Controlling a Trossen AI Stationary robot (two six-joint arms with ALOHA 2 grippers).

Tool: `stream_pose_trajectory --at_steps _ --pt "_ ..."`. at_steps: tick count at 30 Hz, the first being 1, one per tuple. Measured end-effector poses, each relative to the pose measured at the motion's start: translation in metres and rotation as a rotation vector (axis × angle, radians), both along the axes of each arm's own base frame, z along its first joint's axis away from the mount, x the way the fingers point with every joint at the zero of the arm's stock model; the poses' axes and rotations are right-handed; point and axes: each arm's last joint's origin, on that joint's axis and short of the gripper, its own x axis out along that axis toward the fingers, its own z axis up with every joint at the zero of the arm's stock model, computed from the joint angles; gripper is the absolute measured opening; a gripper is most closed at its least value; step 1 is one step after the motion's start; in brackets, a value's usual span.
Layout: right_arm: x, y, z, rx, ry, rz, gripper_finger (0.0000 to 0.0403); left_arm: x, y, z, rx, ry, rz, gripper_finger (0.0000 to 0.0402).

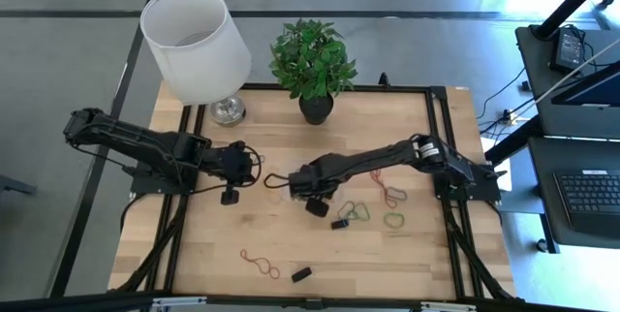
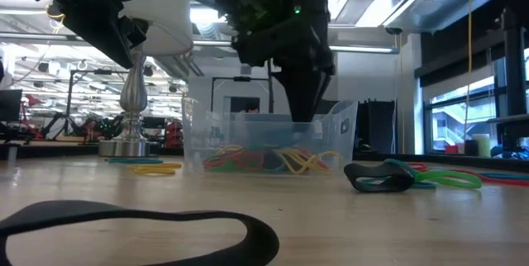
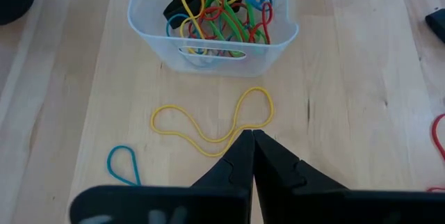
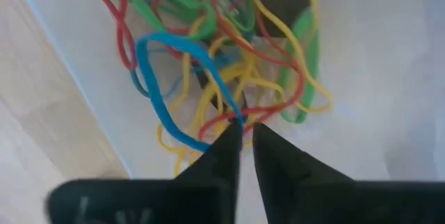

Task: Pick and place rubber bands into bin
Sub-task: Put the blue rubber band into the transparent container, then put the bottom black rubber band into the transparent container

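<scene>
Right wrist view: small clear plastic rectangular bin [image 4: 389,64] sits straight under the right tool [image 4: 246,132], holding a tangle of thin elastic rubber bands [image 4: 229,50] in red, green, yellow and blue. Right tool tips are a narrow gap apart, above the bands at about the height of the bin's rim; a blue loop [image 4: 167,85] runs up against one tip, and I cannot tell if it is pinched or just touching.

Left wrist view: same bin [image 3: 149,29] lies ahead of the left tool [image 3: 252,136], bands piled inside. Left tool is pressed together, nothing between the tips. A long yellow rubber band [image 3: 208,123] lies on the light wooden desk [image 3: 361,78] between that tool and the bin, one bend of it just at the tool tips. A small blue loop [image 3: 124,163] lies on the desk beside the tool, apart from the yellow one.

High view: right tool [image 1: 291,188] is over the bin near mid-desk; left tool [image 1: 242,162] is just beside it, on the lamp side. Loose bands lie behind the right tool along its arm: green ones [image 1: 354,211], a green loop [image 1: 394,220], red ones [image 1: 392,196]. A red band [image 1: 260,262] and a black piece [image 1: 301,274] lie nearer the desk's front edge. White lampshade [image 1: 194,41] and green potted plant [image 1: 312,60] stand at the far edge.
</scene>
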Motion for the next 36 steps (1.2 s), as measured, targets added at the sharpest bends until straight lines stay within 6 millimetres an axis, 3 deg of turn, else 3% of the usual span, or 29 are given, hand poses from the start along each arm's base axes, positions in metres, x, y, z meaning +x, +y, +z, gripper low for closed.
stream_pose_trajectory --at_steps 12,18,24,29,36 --pt "-0.006 -0.001 0.022 0.005 -0.043 -0.007 0.0135 0.0 0.0 0.0 0.0 -0.004 0.0 0.0004" --pt "-0.008 -0.001 0.027 0.002 -0.044 0.069 0.0169 0.001 0.0 0.0 0.006 -0.007 0.005 0.0003" --pt "-0.021 -0.003 0.061 -0.034 -0.126 0.165 0.0165 0.001 -0.004 0.004 -0.02 -0.021 0.007 0.0002" --pt "-0.057 -0.008 0.085 -0.035 -0.228 0.169 0.0144 0.009 -0.019 0.023 0.01 -0.072 0.011 0.0002" --pt "-0.149 -0.013 0.095 -0.002 -0.386 0.128 0.0131 0.047 -0.057 0.042 0.095 -0.073 -0.002 0.0002"
